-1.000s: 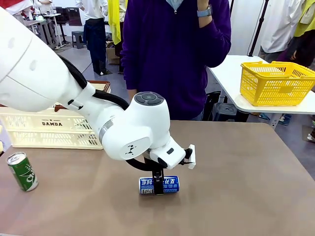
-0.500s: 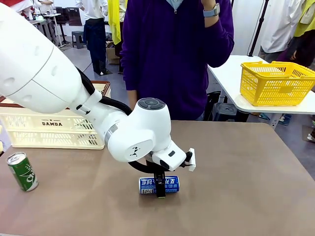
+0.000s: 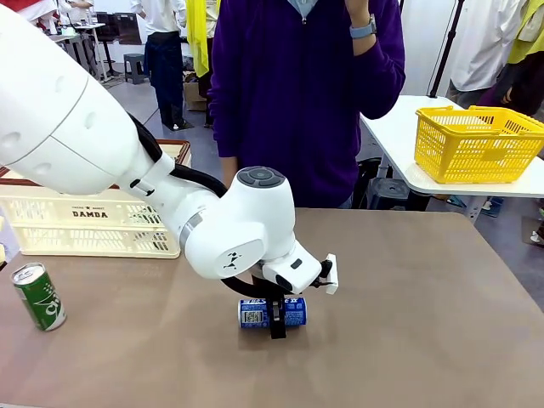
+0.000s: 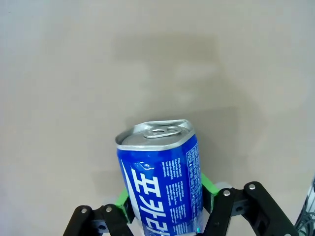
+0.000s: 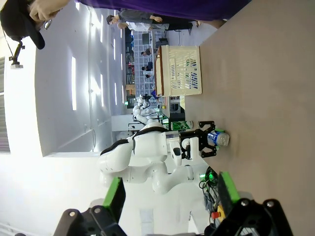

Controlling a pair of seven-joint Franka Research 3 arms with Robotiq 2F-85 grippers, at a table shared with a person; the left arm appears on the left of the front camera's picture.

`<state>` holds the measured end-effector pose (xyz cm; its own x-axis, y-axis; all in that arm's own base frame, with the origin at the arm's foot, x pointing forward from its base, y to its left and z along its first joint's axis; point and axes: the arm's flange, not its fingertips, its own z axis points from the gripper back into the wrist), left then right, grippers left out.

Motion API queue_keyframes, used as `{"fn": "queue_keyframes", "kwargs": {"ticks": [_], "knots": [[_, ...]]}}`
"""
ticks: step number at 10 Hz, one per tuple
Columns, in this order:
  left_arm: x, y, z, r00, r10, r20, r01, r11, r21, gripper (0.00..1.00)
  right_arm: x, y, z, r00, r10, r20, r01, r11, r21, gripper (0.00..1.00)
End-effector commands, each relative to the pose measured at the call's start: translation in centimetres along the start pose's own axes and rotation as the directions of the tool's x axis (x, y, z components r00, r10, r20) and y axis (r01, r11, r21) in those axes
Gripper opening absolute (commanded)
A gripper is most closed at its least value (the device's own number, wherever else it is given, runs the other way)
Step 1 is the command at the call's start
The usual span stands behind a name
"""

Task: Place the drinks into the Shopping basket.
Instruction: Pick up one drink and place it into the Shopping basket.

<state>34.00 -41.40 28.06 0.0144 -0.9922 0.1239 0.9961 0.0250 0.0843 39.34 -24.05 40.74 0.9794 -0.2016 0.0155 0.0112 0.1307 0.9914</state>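
The blue can (image 3: 255,314) with white lettering and a barcode lies on its side on the brown table, between the fingers of my left gripper (image 3: 276,320). In the left wrist view the blue can (image 4: 160,182) sits between the green pads (image 4: 207,186), silver top pointing away, and the left gripper (image 4: 165,204) is closing on it. The green can (image 3: 38,296) stands tilted at the table's left edge. The cream Shopping basket (image 3: 89,228) marked DAMDA stands at the back left. My right gripper (image 5: 170,196) is open with nothing between its fingers, and it looks across the table at the Shopping basket (image 5: 179,70).
A person in a purple top stands at the far side of the table (image 3: 425,323), one hand raised. A yellow mesh basket (image 3: 476,144) rests on a separate white table at the right.
My left gripper has moved down slightly and is closing on the blue can. The can has turned, so its barcode now faces the front camera.
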Motion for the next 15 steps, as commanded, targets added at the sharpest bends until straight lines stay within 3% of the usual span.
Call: {"fn": "queue_keyframes", "kwargs": {"ticks": [1, 3, 5, 6, 8, 9, 10, 11, 12, 14, 15], "knots": [[-0.6, -0.9, 0.4, 1.000, 0.002, -0.007, -0.002, 1.000, 0.021, 0.00, 0.0, 0.5, 0.2, 1.000, -0.019, -0.011, 0.019, 1.000, -0.005, 1.00], [-1.4, -1.4, 3.0, 1.000, 0.004, -0.003, -0.004, 1.000, 0.009, 0.00, 0.0, 0.5, 0.2, 1.000, -0.019, -0.011, 0.019, 1.000, -0.005, 1.00], [-3.3, -3.6, 9.9, 1.000, -0.008, 0.007, 0.008, 1.000, -0.007, 0.00, 0.0, 0.5, 0.2, 1.000, -0.019, -0.011, 0.019, 1.000, -0.005, 1.00], [-4.3, -5.3, 13.1, 0.999, -0.030, -0.035, 0.028, 0.998, -0.061, 0.00, 0.0, 0.5, 0.2, 1.000, -0.019, -0.011, 0.019, 1.000, -0.005, 1.00], [-7.2, -8.5, 17.8, 0.999, -0.044, 0.022, 0.045, 0.998, -0.046, 0.00, 0.0, 0.5, 0.2, 1.000, -0.019, -0.011, 0.019, 1.000, -0.005, 1.00], [-9.0, -9.7, 19.1, 1.000, -0.005, 0.002, 0.005, 0.998, -0.065, 0.00, 0.0, 0.5, 0.2, 1.000, -0.019, -0.011, 0.019, 1.000, -0.005, 1.00], [-10.2, -10.8, 19.7, 0.999, 0.015, 0.051, -0.015, 1.000, 0.005, 0.00, 0.0, 0.5, 0.2, 1.000, -0.019, -0.011, 0.019, 1.000, -0.005, 1.00], [-10.7, -12.0, 19.3, 0.996, -0.011, 0.088, -0.002, 0.989, 0.150, 0.00, 0.0, 0.5, 0.2, 1.000, -0.019, -0.011, 0.019, 1.000, -0.005, 1.00], [-7.9, -10.1, 19.6, 1.000, -0.008, 0.030, 0.009, 0.999, -0.053, 0.00, 0.0, 0.5, 0.2, 1.000, -0.019, -0.011, 0.019, 1.000, -0.005, 1.00], [-7.9, -10.1, 19.6, 1.000, -0.008, 0.030, 0.009, 0.999, -0.053, 0.00, 0.0, 0.5, 0.2, 1.000, -0.019, -0.011, 0.019, 1.000, -0.005, 1.00], [-9.7, -11.2, 19.8, 0.999, -0.012, 0.048, 0.013, 1.000, -0.008, 0.00, 0.0, 0.5, 0.2, 1.000, -0.019, -0.011, 0.019, 1.000, -0.005, 1.00]]}}
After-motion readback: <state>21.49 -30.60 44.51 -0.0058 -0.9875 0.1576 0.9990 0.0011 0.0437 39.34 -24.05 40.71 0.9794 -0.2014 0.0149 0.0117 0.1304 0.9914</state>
